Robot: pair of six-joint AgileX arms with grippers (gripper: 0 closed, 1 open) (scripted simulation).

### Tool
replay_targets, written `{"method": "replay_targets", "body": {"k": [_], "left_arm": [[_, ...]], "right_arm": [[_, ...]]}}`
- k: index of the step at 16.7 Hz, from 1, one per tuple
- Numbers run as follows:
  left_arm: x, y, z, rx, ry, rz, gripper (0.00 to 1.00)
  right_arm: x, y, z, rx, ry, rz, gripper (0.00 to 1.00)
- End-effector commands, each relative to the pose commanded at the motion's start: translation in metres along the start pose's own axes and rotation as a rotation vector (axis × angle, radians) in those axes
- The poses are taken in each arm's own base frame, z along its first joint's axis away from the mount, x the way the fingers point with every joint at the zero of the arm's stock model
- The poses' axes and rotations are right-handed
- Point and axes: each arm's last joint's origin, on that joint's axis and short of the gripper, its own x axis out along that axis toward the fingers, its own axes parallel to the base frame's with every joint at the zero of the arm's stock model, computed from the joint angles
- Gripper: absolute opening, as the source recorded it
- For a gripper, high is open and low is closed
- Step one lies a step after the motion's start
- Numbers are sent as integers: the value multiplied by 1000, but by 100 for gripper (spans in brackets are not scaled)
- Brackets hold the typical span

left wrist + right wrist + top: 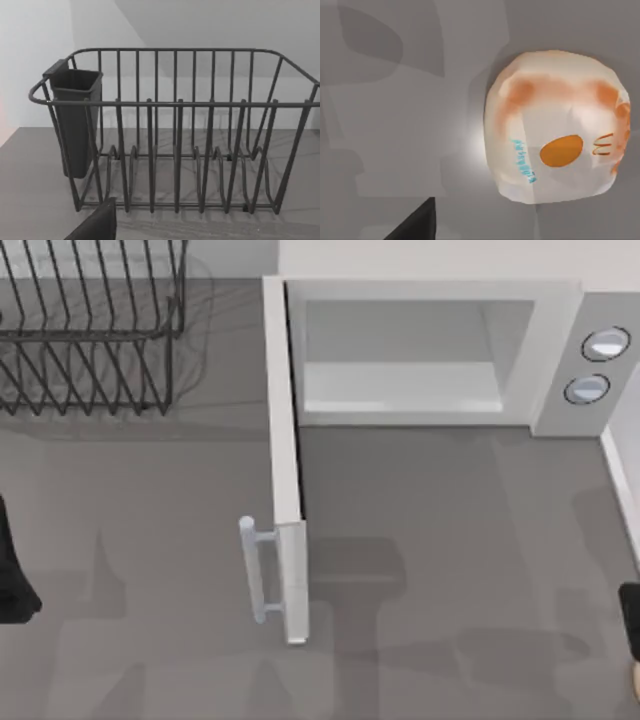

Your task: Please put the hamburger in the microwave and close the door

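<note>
one microwave (430, 350) with two knobs (596, 365) stands at the back of the grey table (450, 540), its door (285, 460) swung wide open toward the front, and one black wire dish rack (175, 130) with a dark cup (75, 120) sits back left. one hamburger (555, 125) lies on the table just beneath the right pincer, a pale sliver (634, 680) at the table's right edge from above. left arm (12, 570) parked at the left edge; can't tell either pincer's opening.
</note>
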Motion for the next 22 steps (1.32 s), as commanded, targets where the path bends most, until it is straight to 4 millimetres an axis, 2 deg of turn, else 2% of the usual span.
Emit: {"method": "replay_targets", "body": {"k": [3, 11, 16, 22], "left_arm": [[0, 0, 0, 0, 0, 0, 100], [0, 0, 0, 0, 0, 0, 100], [0, 0, 0, 0, 0, 0, 100], [0, 0, 0, 0, 0, 0, 100]], "right_arm": [[9, 1, 1, -2, 7, -2, 100], [75, 1, 2, -3, -2, 0, 100], [80, 1, 0, -3, 3, -1, 100], [80, 1, 0, -3, 3, -1, 55]]}}
